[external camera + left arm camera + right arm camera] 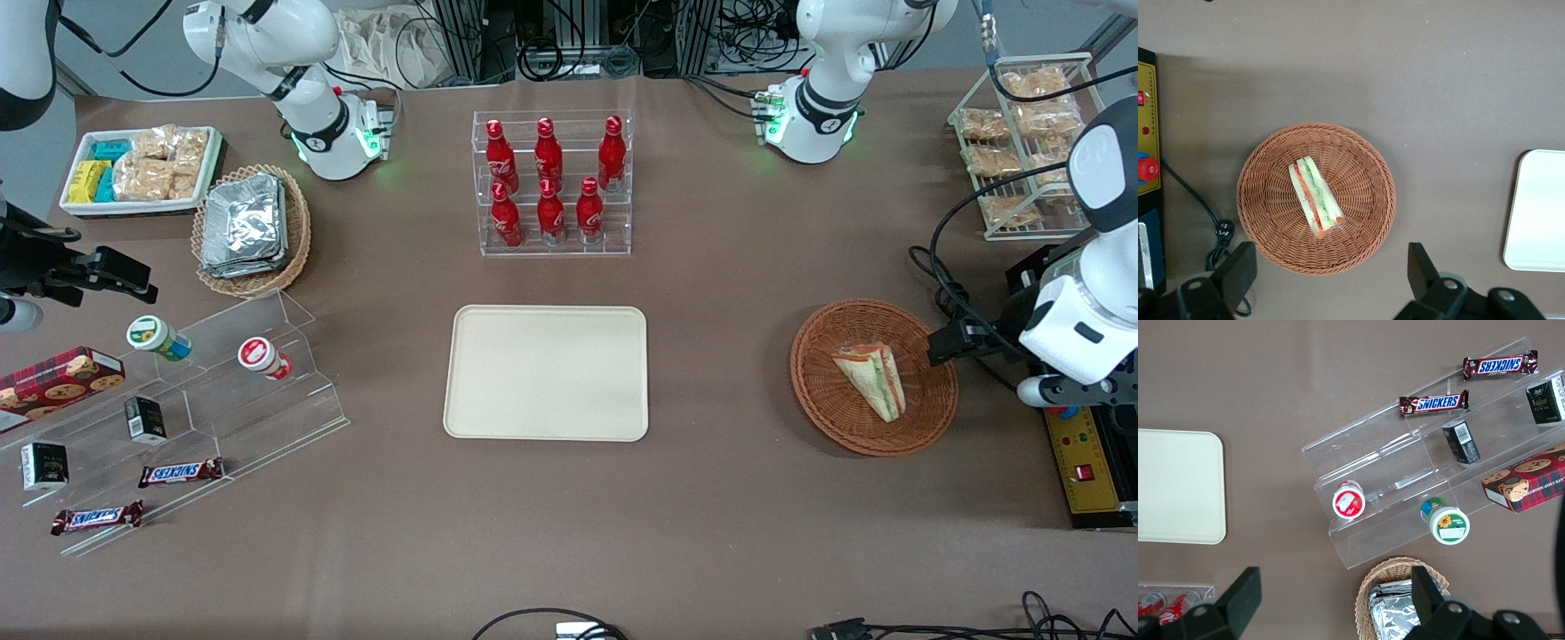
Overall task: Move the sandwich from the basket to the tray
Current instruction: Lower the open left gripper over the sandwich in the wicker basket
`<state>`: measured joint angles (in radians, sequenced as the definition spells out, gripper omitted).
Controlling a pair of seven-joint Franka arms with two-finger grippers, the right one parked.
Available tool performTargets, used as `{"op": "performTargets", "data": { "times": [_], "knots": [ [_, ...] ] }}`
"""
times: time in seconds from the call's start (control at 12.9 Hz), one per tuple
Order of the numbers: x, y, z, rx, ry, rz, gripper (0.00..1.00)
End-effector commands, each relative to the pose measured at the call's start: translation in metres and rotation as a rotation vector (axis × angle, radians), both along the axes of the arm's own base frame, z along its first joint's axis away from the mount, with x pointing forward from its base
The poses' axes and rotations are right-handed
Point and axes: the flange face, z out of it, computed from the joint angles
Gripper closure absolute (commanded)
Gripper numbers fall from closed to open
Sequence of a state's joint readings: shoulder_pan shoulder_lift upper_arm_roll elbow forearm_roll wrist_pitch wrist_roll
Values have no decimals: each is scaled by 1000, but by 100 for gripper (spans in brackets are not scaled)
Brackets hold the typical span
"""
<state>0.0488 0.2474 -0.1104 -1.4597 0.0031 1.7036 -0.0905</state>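
We see the sandwich (872, 380) lying in the basket (818, 391), a small triangular wedge of pale bread under clear wrap. Its cut face shows green and red-orange filling between the slices (1315, 204). In the front view its narrow tip points to about 5 o'clock and its broad end to about 11 o'clock, and it sits a little toward the working arm's side of the basket's middle.

The basket (1358, 160) is round, shallow, reddish-brown wicker, standing on the brown table (711, 516) toward the working arm's end. From the tray (498, 418), a flat cream rectangle with rounded corners, the basket lies at about 3 o'clock, well apart.

The gripper (1331, 272) hangs above the table just beside the basket's rim, touching nothing. Its fingers (1238, 267) are spread wide, with the sandwich and basket showing between them in the wrist view.
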Motion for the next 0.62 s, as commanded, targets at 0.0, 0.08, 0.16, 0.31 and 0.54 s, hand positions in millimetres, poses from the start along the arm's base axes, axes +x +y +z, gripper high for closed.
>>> {"op": "performTargets", "data": {
  "times": [0.0,0.08,0.16,0.31,0.54],
  "knots": [
    [3,1,5,-14,8,11,0],
    [4,1,6,-13,7,11,0],
    [5,3,3,-16,11,13,0],
    [5,9,-4,-19,25,24,0],
    [8,33,-32,-20,57,110,0]
  ]
}}
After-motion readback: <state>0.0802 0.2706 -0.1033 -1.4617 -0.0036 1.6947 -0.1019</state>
